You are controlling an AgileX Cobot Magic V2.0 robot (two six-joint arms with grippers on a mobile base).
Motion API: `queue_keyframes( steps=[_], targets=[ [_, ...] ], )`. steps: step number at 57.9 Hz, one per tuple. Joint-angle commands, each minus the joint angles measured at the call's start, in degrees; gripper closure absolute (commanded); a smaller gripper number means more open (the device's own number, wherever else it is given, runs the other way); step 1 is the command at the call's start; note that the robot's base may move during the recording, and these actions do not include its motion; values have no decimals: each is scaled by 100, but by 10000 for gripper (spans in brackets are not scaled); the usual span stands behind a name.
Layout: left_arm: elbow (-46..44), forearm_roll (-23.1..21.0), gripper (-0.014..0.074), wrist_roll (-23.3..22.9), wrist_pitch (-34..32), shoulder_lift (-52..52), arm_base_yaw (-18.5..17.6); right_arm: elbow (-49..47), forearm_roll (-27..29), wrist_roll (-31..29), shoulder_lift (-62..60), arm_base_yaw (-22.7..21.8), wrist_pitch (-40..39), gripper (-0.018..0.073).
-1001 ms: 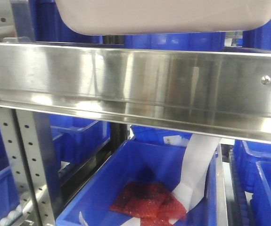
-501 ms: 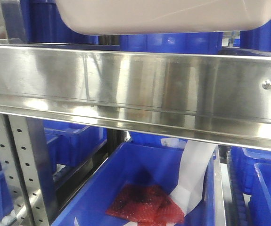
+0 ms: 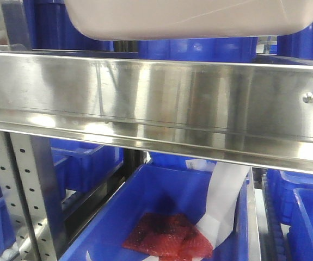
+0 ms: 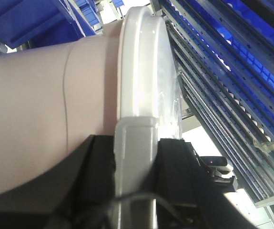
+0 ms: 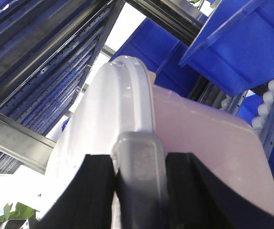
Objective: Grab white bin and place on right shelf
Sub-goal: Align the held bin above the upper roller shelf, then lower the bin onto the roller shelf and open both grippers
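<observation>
In the front view the right shelf (image 3: 156, 103) spans the frame with its shiny front rail and bolt head (image 3: 308, 97). The white bin (image 3: 189, 19) hangs just above it, and below, beside a perforated upright (image 3: 31, 190), a blue bin (image 3: 161, 190) holds red packets (image 3: 167, 236) and a white paper strip (image 3: 224, 201). The left wrist view shows the left end effector (image 4: 134, 157) clamped on the bin's rim, with sloping roller racks (image 4: 232, 95) close alongside. The right wrist view shows the right end effector (image 5: 139, 176) gripping the opposite rim, with blue bins (image 5: 241, 43) and steel rails (image 5: 32, 62) crowding overhead.
</observation>
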Motion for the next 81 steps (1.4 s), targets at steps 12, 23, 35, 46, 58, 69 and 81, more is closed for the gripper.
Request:
queue_keyframes(
  steps=[12,23,35,46,58,69,81],
  targets=[
    [-209,-685,722,141,1540,-266,-189,-184,515,-71,-148,125,742,500],
    [-209,-714,722,141,1379,-266,-189,-184,515,-71,-142,125,742,500],
    [-209,-648,722,187,647,-179,-189,-184,515,-71,82,125,716,500],
    [-265,-428,722,296,674,197,-189,-184,515,-71,503,125,931,500],
    [-265,-308,646,357,752,396,-189,-184,515,-104,839,125,1185,490],
    [-265,-284,362,458,600,411,-189,-184,515,-354,969,125,1234,216],
    [-265,-271,128,480,315,411,-189,-184,378,-527,983,125,858,-80]
  ],
)
